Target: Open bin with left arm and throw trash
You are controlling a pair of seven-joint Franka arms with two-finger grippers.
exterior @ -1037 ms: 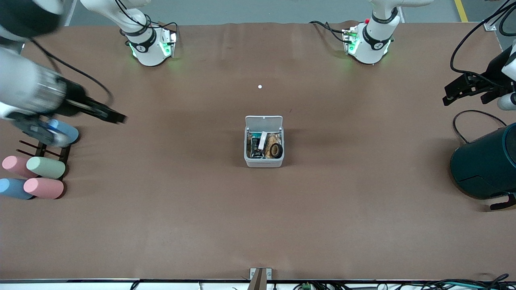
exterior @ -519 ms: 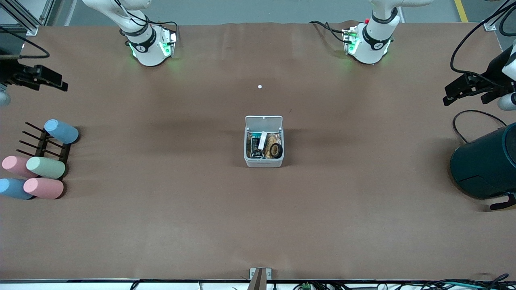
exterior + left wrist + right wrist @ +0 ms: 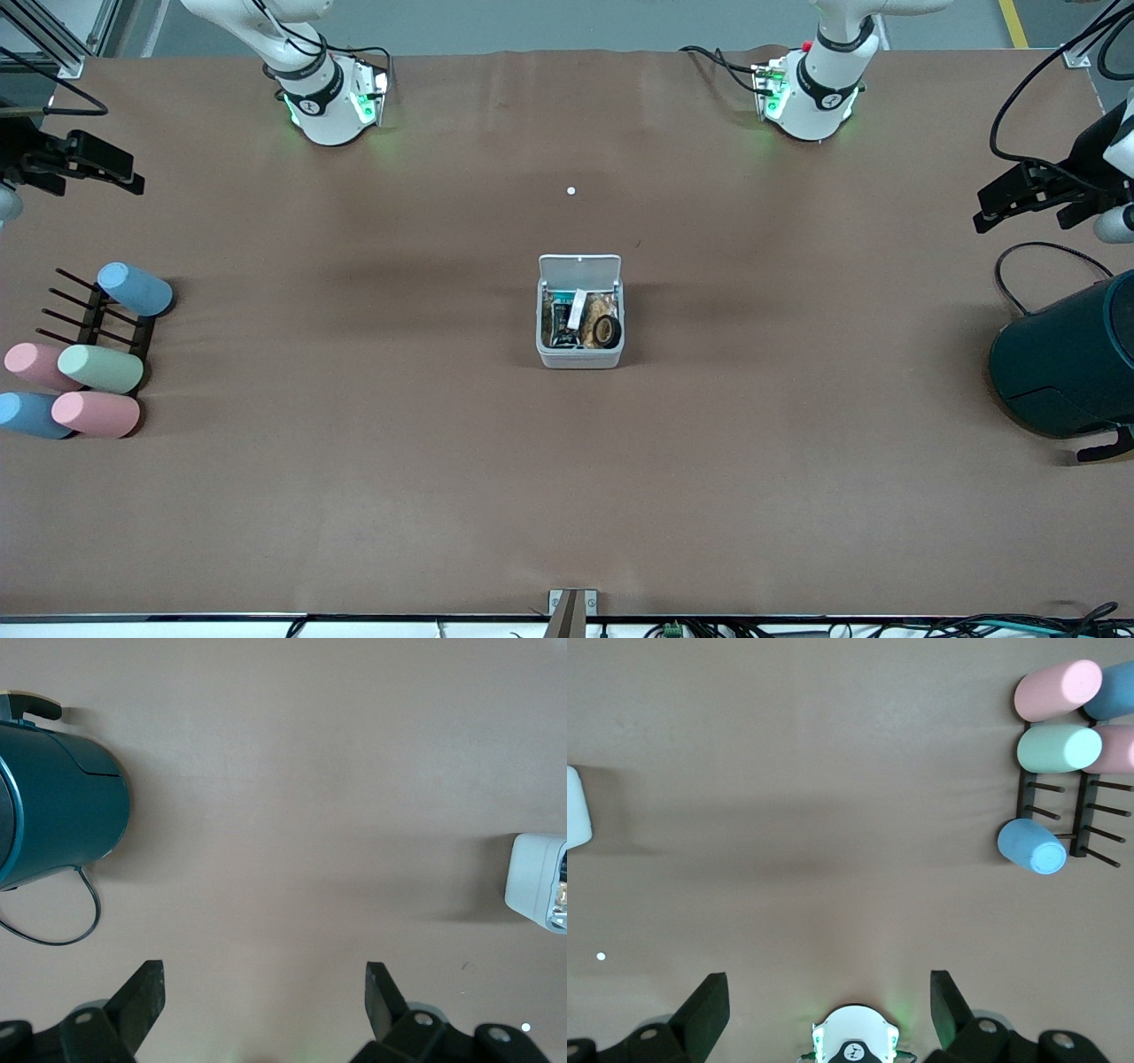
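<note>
A small white box stands mid-table with no lid. Inside lies the trash: a dark tape roll [image 3: 607,331], a white piece [image 3: 578,308] and a black wrapper [image 3: 558,324]. My left gripper [image 3: 979,211] hangs open over the left arm's end of the table, above the teal bin; its wrist view shows its own jaws [image 3: 264,970] wide apart and empty, and the box [image 3: 532,877] far off. My right gripper [image 3: 135,175] hangs open and empty over the right arm's end; it is seen in its wrist view [image 3: 828,979] too.
The large dark teal bin [image 3: 1063,363] with a cable lies at the left arm's end. Pastel cylinders [image 3: 97,368] and a dark pronged rack [image 3: 93,319] sit at the right arm's end. A tiny white dot [image 3: 570,190] lies between the box and the arm bases.
My right gripper has pulled away from over the blue cylinder and rack toward the table's edge near its base, and its jaws have spread wider. The left arm and the bin are unmoved.
</note>
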